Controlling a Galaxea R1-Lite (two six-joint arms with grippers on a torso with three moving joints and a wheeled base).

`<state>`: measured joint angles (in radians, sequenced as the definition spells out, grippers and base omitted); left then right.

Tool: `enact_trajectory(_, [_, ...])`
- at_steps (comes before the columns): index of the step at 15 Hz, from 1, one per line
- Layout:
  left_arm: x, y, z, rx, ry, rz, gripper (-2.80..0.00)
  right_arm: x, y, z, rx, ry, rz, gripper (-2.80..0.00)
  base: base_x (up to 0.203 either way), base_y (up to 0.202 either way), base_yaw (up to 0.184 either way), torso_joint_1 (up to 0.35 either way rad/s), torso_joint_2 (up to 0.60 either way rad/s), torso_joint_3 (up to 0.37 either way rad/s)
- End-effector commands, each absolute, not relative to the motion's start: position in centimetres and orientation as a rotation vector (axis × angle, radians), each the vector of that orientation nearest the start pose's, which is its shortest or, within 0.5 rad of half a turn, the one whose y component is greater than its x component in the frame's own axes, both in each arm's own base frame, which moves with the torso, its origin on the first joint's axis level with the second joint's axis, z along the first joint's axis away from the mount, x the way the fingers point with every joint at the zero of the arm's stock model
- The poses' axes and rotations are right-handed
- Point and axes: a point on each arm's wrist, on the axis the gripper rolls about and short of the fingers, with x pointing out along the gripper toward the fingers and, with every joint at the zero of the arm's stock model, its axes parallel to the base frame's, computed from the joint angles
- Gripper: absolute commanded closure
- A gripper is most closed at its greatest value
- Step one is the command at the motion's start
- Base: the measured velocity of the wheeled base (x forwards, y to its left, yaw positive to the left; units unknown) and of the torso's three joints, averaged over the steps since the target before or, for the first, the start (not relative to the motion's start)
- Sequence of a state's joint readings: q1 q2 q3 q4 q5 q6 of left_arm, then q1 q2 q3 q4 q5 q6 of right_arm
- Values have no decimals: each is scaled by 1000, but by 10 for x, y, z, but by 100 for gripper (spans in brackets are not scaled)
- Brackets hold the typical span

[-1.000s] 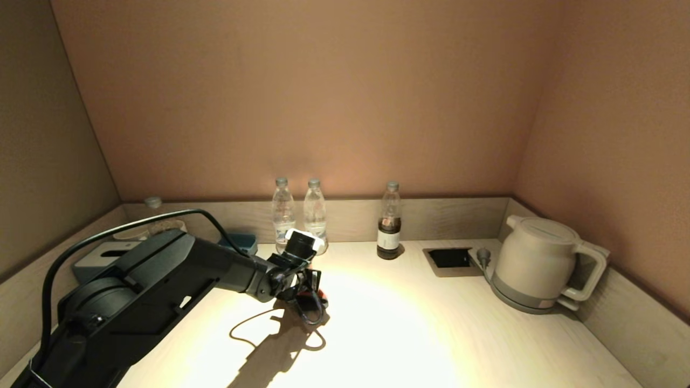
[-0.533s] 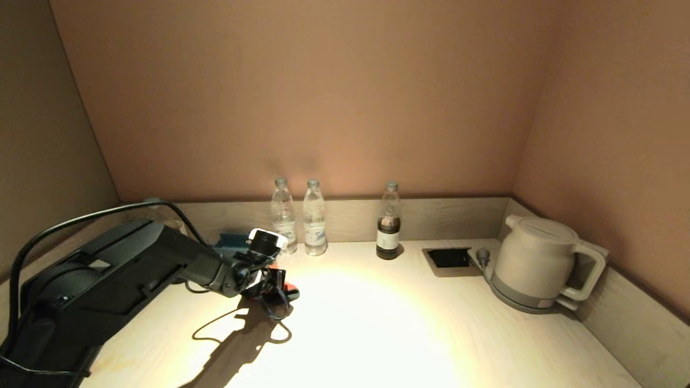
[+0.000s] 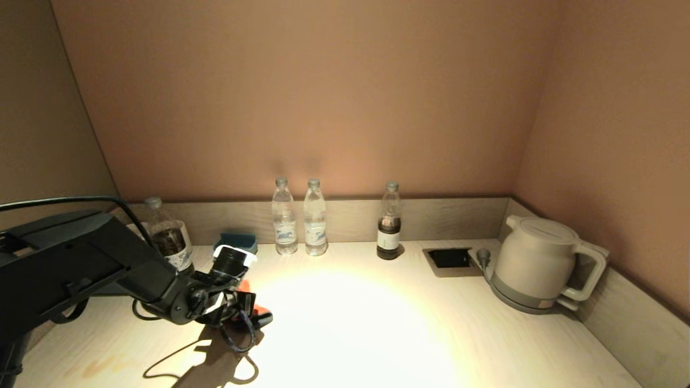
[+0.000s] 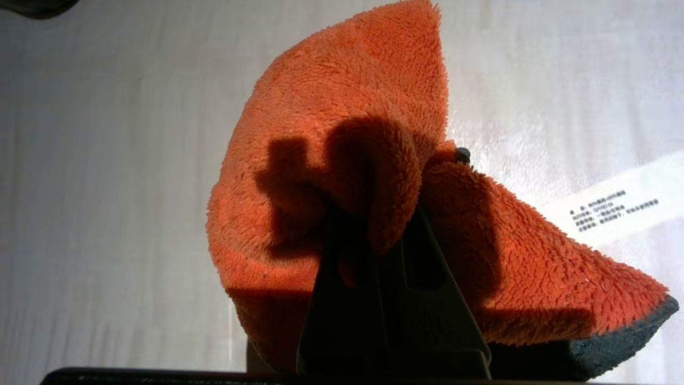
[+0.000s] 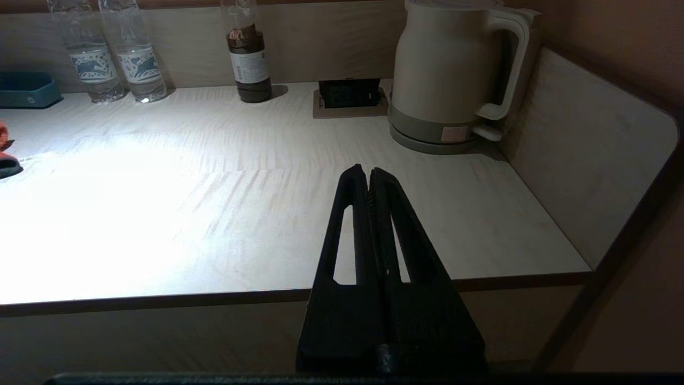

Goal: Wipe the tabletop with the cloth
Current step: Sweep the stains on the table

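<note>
The left tool [image 3: 253,315] is pressed together on a bunched fold of the orange-red cloth [image 4: 342,176], pinning it down on the worktop [image 3: 377,323] near the left edge, in front of the small blue dish. The cloth's dark grey underside shows at one corner, and its white tag [image 4: 614,208] lies flat on the pale wood grain beside it. A dark-filled bottle [image 3: 168,237] stands by the back rim near the left corner; two clear water bottles [image 3: 299,218] and another dark bottle [image 3: 390,222] line the back rim further along. The cream kettle [image 3: 539,264] sits at the back right corner, just beside the black recess [image 3: 450,257]. The right tool [image 5: 368,176] hangs off the front edge, its fingers together on nothing.
</note>
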<state>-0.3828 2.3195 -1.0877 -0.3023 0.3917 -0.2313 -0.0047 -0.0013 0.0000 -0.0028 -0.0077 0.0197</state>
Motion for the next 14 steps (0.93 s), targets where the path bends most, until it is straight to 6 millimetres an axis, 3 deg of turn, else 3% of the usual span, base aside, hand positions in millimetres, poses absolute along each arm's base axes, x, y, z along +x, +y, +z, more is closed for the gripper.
enact_trajectory(1, [358,-135,13,118,820,104,0,-23,0,76,20,-3,-12,0,0,0,0,0,0,0])
enact_trajectory(4, [315,-118,-7,138,876,99,0,-23,0,76,20,-3,-12,0,0,0,0,0,0,0])
enact_trajectory(8, [271,-113,-23,138,868,44,0,-23,0,76,20,-3,-12,0,0,0,0,0,0,0])
enact_trajectory(14, [218,-154,-21,160,730,-188,0,-23,0,76,20,-3,-12,0,0,0,0,0,0,0])
